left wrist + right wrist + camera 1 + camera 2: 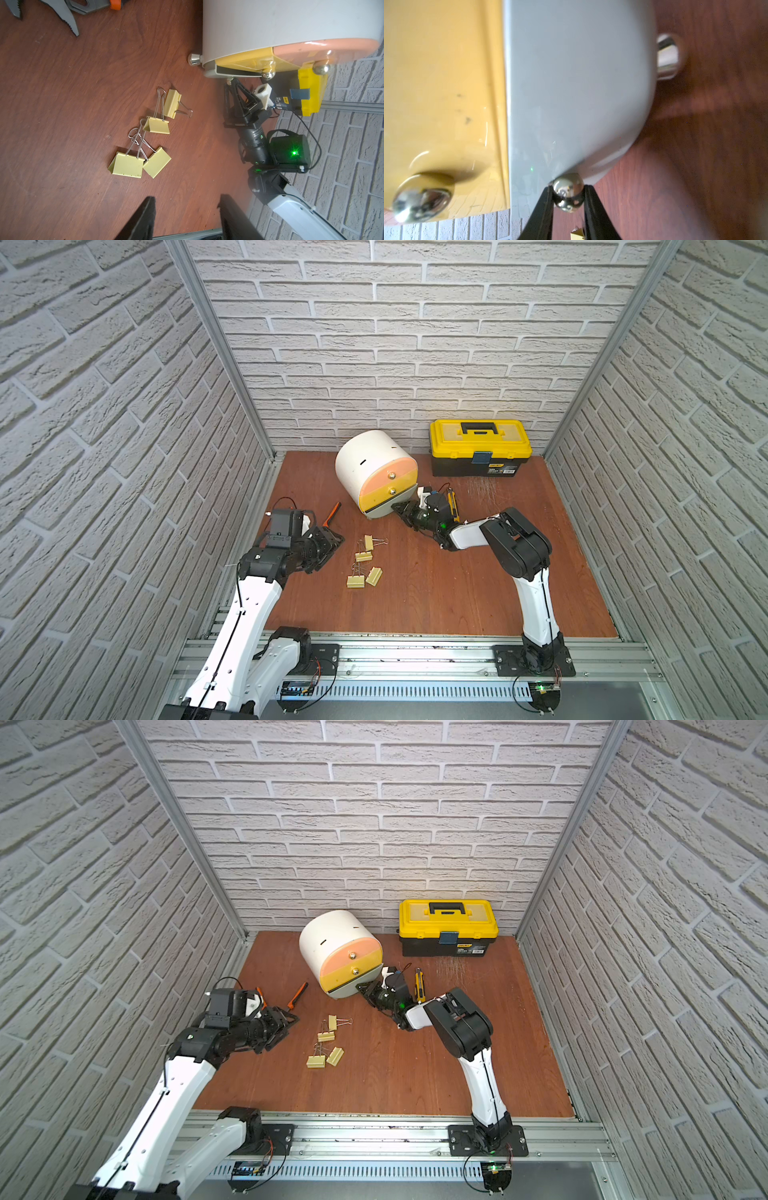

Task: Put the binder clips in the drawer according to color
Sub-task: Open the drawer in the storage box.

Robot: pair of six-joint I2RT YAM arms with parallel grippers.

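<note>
Pale grey bottom drawer [571,83] of the white barrel cabinet [365,460]: its small round silver knob [568,191] sits pinched between the black fingers [544,207] of the right gripper [568,199], jaws narrow, closed on the knob. In the left wrist view the grey front looks slightly proud of the yellow drawer front [245,60], a dark gap showing under it, so prob. the pull-open step.

To do it well: pull straight along the drawer's axis, low and level, w/o twisting; the knob is a smooth shiny ball and the pads could slip off. Cabinet stands on small chrome feet [667,57], light plastic by the look, so it may slide on the board rather than open. Slow pull.

Four pale yellow binder clips [363,562] lie in a loose cluster on the reddish wood-grain board [457,593], between the arms, silver wire handles crossing; no blue or teal ones visible. Left gripper [187,218] hangs near them, jaws partly apart, holding nothing.

Further out: orange-handled pliers [332,515], utility knife [419,984], yellow-black toolbox [480,445] at the brick-pattern back wall.
</note>
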